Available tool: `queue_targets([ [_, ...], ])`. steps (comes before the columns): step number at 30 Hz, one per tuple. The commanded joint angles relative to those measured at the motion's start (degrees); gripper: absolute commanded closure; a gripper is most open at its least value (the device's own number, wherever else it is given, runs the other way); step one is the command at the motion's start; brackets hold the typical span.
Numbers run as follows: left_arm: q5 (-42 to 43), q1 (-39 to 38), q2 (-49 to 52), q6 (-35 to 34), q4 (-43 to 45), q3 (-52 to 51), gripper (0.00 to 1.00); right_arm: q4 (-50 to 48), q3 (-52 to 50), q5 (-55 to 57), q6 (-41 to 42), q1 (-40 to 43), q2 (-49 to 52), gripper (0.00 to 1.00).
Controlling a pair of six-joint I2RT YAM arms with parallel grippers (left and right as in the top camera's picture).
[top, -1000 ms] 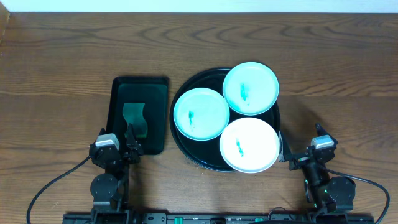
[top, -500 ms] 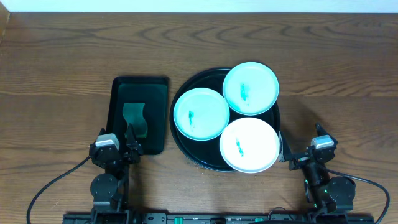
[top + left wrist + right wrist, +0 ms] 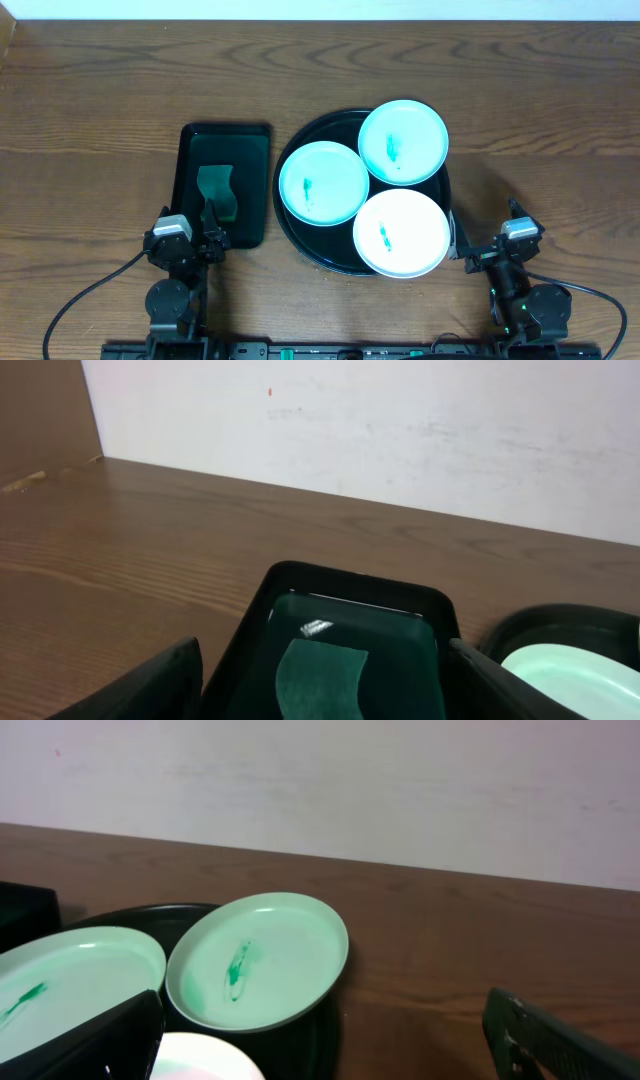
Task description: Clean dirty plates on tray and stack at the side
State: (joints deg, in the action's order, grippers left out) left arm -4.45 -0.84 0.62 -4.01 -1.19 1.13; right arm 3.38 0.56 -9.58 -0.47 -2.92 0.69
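Three pale-mint plates lie on the round black tray: one at the left, one at the back, one at the front. Each has a teal smear at its centre. My left gripper is open and empty at the near end of the dark green tray. My right gripper is open and empty just right of the black tray. The right wrist view shows the back plate, the left plate and the front plate's edge.
A rectangular dark green tray left of the black tray holds a green sponge, also in the left wrist view. Bare wooden table lies to the right of the black tray and behind both trays. A white wall stands at the back.
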Motion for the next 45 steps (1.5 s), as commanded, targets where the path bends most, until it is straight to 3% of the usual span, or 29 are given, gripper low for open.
queue_targets([
  [1, -0.5, 0.3, -0.3, 0.8, -2.6, -0.9, 0.24, 0.1, -0.2, 0.7, -0.5, 0.3, -0.3, 0.01],
  [15, -1.1, 0.3, -0.3, 0.8, 3.3, 0.5, 0.24, -2.4, -0.2, -1.3, 1.1, 0.3, -0.3, 0.01],
  [21, -0.1, 0.3, 2.0, 0.7, 1.4, 2.9, 0.24, -2.8, 0.6, -1.7, 3.0, 0.3, 0.0, 0.01],
  [27, 0.6, 0.3, 7.7, 0.7, -5.1, 12.6, 0.24, -2.8, 4.9, -1.7, 3.0, 0.3, 4.3, 0.01],
  [38, 8.5, 0.3, 30.1, 0.3, -20.3, 36.6, 0.24, 1.6, 27.7, -5.8, 3.6, 0.3, 31.6, 0.01],
  [45, 10.5, 0.3, 46.2, 0.3, -39.1, 54.8, 0.24, 17.0, 48.7, -13.1, 3.6, 0.3, 53.6, 0.01],
])
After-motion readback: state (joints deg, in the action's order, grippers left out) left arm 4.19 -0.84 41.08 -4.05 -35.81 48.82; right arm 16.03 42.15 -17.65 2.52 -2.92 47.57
